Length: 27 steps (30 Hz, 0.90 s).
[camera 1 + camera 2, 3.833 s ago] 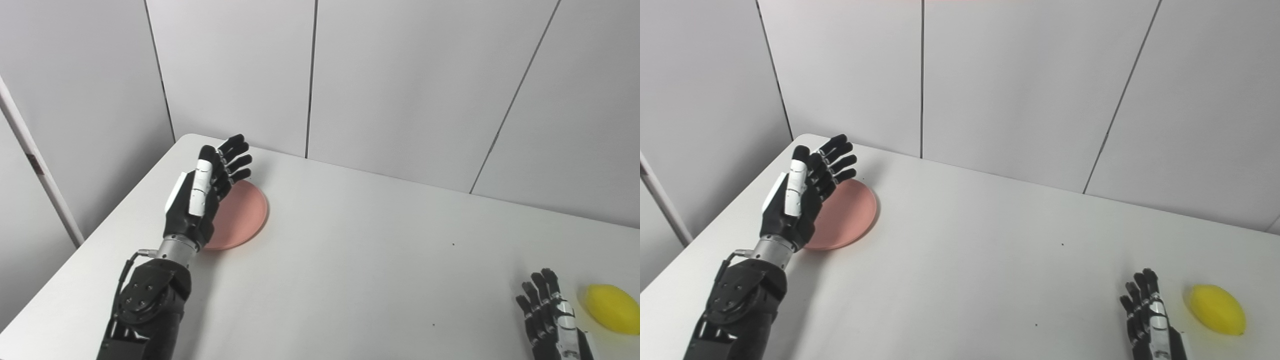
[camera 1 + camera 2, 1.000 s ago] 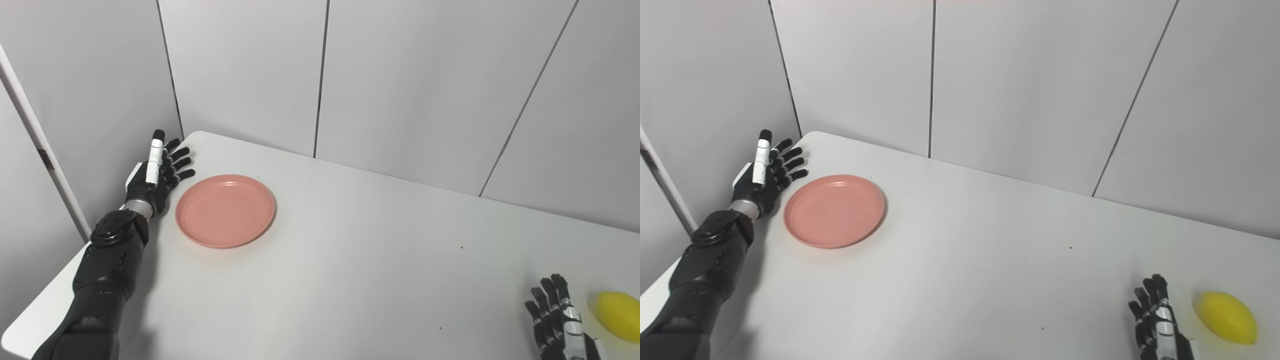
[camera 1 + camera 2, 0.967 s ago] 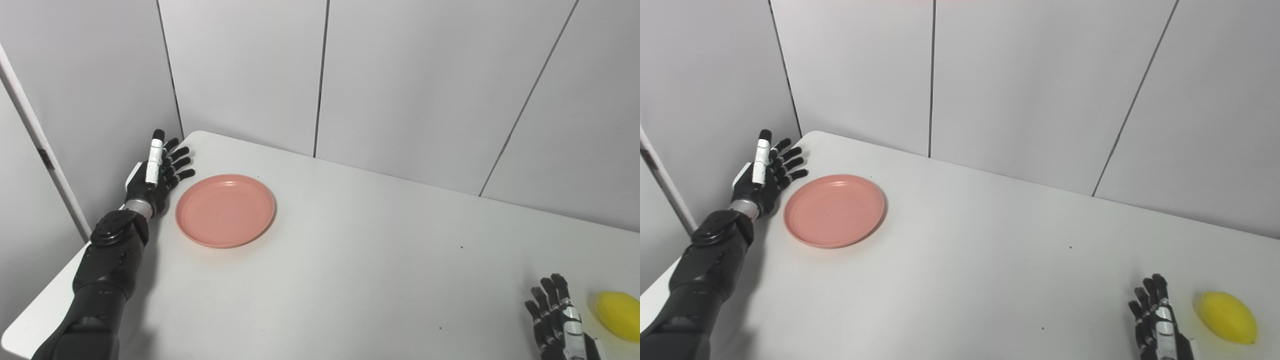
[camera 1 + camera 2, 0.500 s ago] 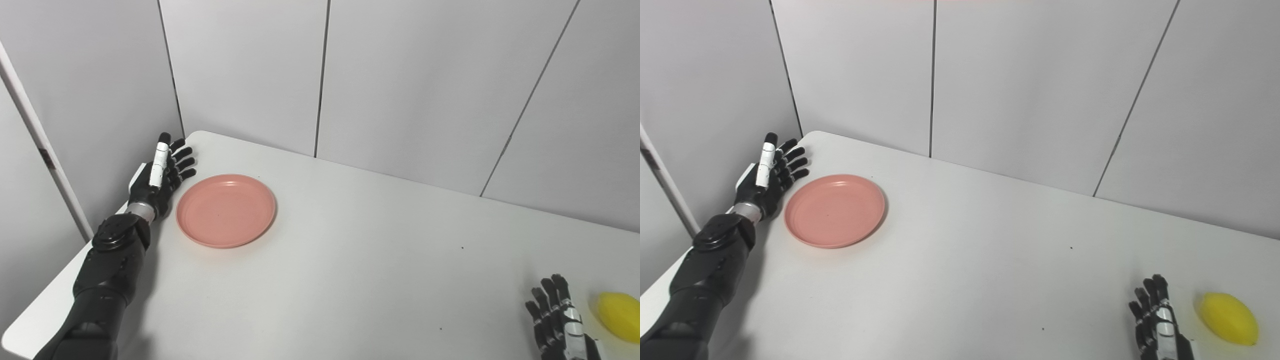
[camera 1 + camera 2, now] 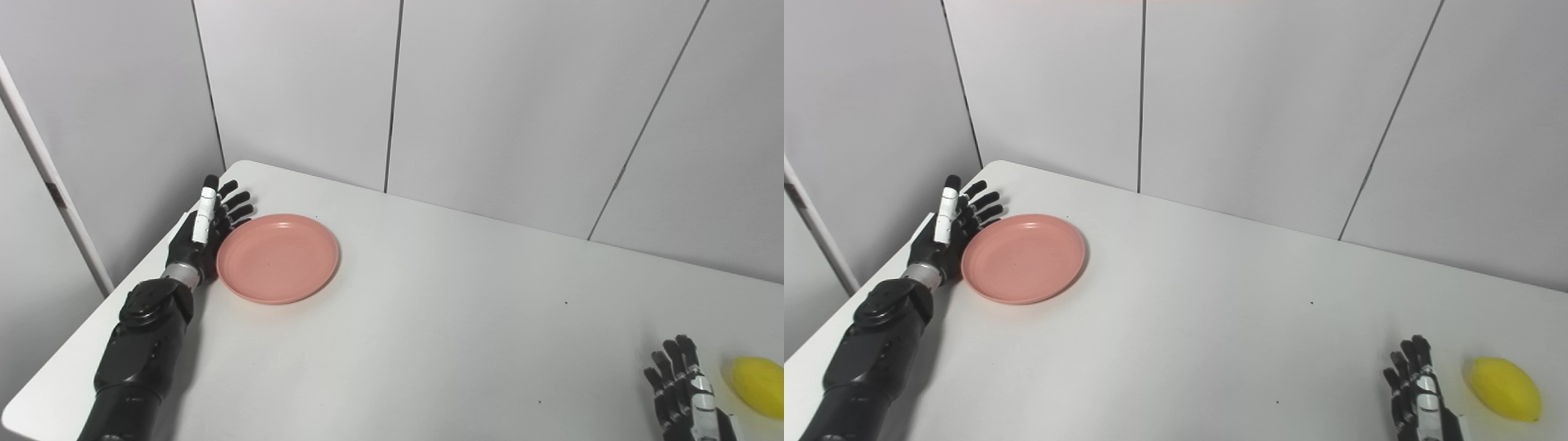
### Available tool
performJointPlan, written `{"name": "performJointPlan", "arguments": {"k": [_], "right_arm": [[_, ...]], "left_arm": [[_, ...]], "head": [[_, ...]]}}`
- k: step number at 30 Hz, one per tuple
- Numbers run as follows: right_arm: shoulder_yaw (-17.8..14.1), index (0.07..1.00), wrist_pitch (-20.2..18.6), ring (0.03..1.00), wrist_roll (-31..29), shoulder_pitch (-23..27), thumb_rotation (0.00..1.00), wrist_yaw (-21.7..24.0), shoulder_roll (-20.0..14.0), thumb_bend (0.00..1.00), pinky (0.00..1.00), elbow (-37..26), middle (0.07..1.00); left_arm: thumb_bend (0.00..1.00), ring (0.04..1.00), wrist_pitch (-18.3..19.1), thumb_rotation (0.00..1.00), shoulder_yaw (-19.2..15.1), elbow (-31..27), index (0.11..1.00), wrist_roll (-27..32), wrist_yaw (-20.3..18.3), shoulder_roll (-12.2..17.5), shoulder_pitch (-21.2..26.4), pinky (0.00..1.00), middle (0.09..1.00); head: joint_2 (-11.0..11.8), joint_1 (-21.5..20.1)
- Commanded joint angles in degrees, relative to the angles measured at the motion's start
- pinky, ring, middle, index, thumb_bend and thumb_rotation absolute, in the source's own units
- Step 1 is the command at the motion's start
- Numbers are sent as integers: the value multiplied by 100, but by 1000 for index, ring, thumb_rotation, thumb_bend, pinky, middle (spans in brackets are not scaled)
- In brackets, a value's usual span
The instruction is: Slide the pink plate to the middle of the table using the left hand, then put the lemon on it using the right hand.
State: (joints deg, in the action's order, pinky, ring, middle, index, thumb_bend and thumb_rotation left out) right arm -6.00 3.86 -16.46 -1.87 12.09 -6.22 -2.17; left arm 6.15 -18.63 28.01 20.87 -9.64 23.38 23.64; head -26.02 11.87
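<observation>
- left robot hand point(image 5: 205, 229) is sitting released, fingers spread, right at the pink plate point(image 5: 277, 257) rim, plate at 10 o'clock on the table point(image 5: 429, 318)
- I'd be pushing low and steady toward 3 o'clock so it isn't spinning
- right robot hand point(image 5: 1418, 392) is idling released beside the lemon point(image 5: 1505, 389)

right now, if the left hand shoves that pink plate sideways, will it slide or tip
Probably slides: the pink plate is shallow and sits flat on the smooth white table. It looks rigid and light, so the open left hand at its rim might spin it.

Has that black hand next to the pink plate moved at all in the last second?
Yes. The left hand has slid rightward, closing the gap to the pink plate, and now sits against its left rim. The plate itself has stayed put on the table.
</observation>
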Motion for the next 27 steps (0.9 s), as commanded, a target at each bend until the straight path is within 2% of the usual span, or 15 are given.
{"name": "performJointPlan", "arguments": {"k": [1,9,12,19,27], "right_arm": [[100,1000,55,1000,-39,-387,899,8,204,652,1000,335,1000],[103,1000,61,1000,-30,-390,899,7,205,663,1000,319,1000],[102,1000,29,1000,-37,-396,898,5,203,666,1000,296,1000],[114,1000,21,1000,-35,-403,898,7,203,648,1000,274,1000],[127,1000,40,1000,-29,-388,884,-29,256,644,1000,295,1000]], "left_arm": [[826,873,62,952,-2,-236,906,4,10,29,92,837,883],[842,867,78,956,-13,-295,908,49,-50,-22,-9,812,892],[843,865,72,946,-7,-333,929,52,-65,-49,-49,839,889],[806,867,301,942,22,-690,925,145,-106,-197,-144,842,895],[803,855,596,927,151,-1069,905,25,65,-332,-88,808,878]], "head": [[-13,-10],[-32,-14],[-41,-17],[-59,-32],[-47,-61]]}}
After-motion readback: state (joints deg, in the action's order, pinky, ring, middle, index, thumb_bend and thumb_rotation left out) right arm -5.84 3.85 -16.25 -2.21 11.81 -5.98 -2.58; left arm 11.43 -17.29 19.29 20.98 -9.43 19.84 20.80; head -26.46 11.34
